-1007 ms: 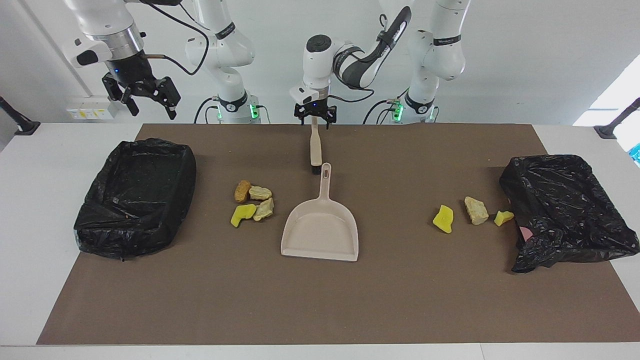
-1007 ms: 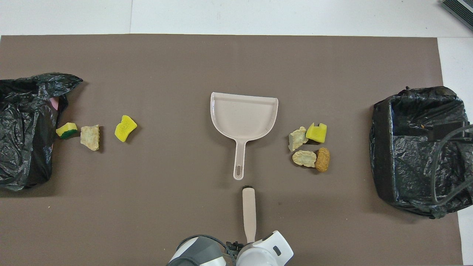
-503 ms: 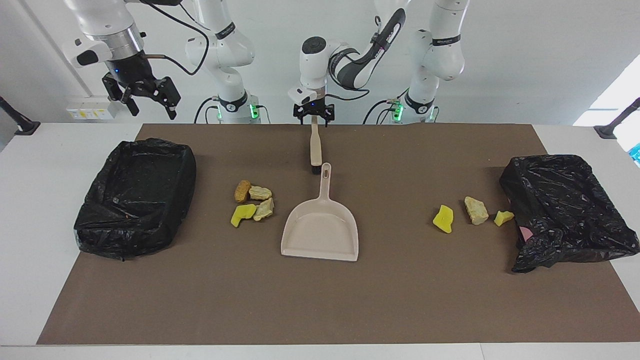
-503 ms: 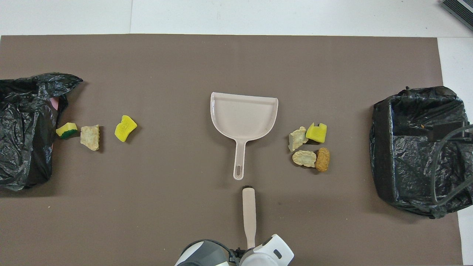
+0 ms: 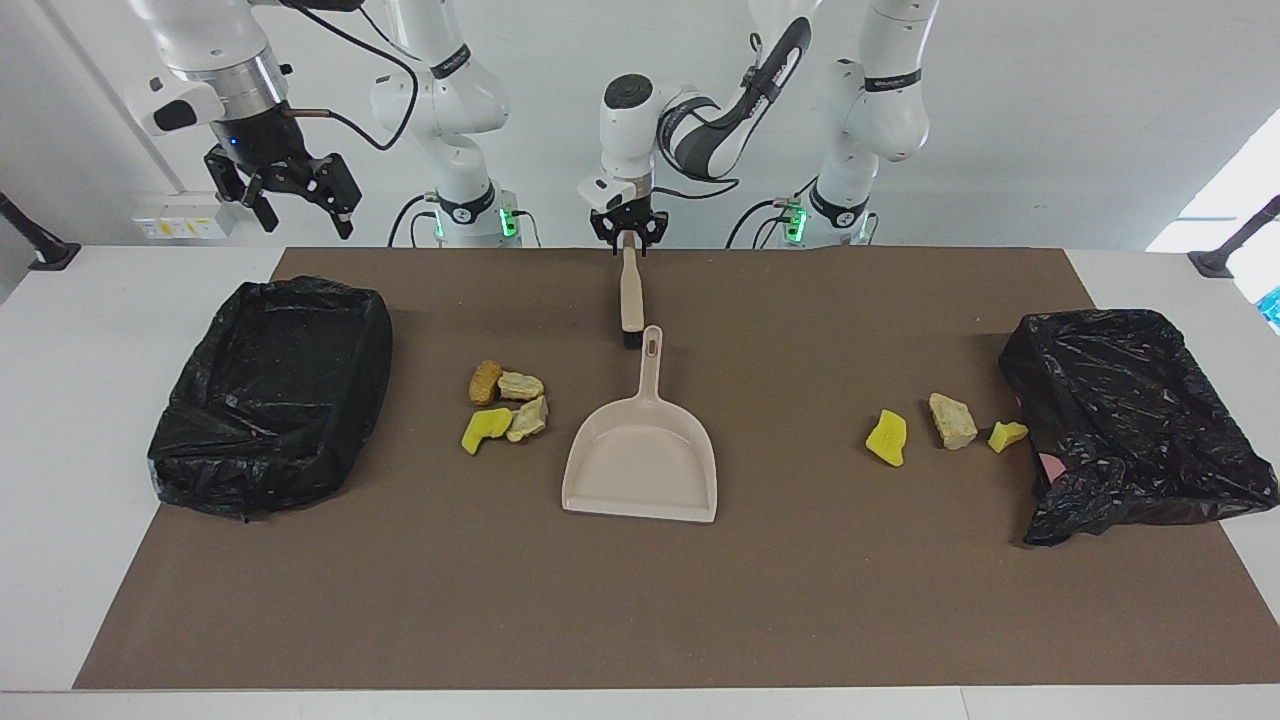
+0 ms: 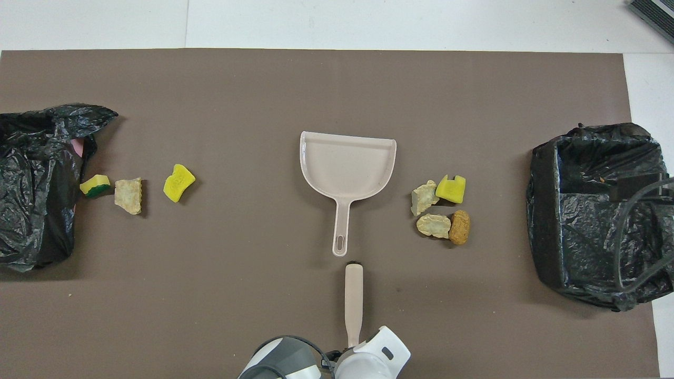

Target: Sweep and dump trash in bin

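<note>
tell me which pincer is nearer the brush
Left. The left pincer is at the brush handle's end; the right pincer hangs high above the bin at its end.

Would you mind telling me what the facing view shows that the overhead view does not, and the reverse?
Only the facing view shows the right gripper, open and raised over the table edge near the black-lined bin. Only the overhead view shows the green backing on one sponge piece. Both show the dustpan and all seven trash pieces.

Four trash chunks (image 5: 505,405) clustered beside dustpan (image 5: 642,465); three more (image 5: 945,428) beside crumpled bin (image 5: 1130,420)
</note>
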Tool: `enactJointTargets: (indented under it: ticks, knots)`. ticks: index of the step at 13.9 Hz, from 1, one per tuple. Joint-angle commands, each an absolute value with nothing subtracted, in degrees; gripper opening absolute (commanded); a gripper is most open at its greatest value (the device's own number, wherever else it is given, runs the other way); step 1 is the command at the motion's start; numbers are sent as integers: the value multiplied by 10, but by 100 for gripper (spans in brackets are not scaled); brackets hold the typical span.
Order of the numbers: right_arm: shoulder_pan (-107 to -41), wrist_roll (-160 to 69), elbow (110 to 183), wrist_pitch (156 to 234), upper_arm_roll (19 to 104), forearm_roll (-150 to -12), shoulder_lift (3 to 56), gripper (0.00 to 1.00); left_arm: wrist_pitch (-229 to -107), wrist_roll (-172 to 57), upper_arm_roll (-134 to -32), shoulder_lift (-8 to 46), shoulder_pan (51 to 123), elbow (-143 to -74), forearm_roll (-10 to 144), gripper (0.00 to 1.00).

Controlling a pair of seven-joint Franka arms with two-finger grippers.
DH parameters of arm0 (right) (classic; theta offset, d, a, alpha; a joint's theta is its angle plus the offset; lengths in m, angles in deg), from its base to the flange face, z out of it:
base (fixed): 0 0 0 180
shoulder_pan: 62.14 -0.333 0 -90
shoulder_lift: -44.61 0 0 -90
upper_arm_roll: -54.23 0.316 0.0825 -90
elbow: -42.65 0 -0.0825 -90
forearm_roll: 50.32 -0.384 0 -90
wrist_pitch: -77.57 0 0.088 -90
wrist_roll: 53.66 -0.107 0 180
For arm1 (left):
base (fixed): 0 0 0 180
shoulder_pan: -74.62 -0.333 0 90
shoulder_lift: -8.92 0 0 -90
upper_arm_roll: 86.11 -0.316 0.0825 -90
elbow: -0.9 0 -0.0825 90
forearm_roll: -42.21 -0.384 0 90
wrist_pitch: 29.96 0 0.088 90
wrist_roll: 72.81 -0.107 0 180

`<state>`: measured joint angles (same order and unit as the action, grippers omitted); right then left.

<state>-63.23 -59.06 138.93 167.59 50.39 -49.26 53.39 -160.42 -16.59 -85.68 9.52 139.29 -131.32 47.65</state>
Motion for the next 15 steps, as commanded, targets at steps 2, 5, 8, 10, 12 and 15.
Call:
enactJointTargets:
  ticks: [2,5,8,10,12,15]
  knots:
    - [-626,-574,1401,1670,504,-505,546,100,-1532,-163,-860,44,1345,-1318,474,0]
    - [-627,-581,1403,1672,505,-505,546,100,-1436,-160,-860,40,1294,-1279,432,0]
    - [-634,-581,1411,1669,507,-505,551,100,-1385,-162,-862,40,1231,-1245,398,0]
    - [-643,-591,1412,1670,525,-507,547,100,-1347,-163,-862,40,1190,-1226,371,0]
    - [-684,-666,1413,1690,540,-506,529,100,-1331,-164,-862,42,1151,-1223,342,0]
    - [-750,-756,1411,1747,540,-532,486,100,-1305,-165,-860,43,1086,-1229,299,0]
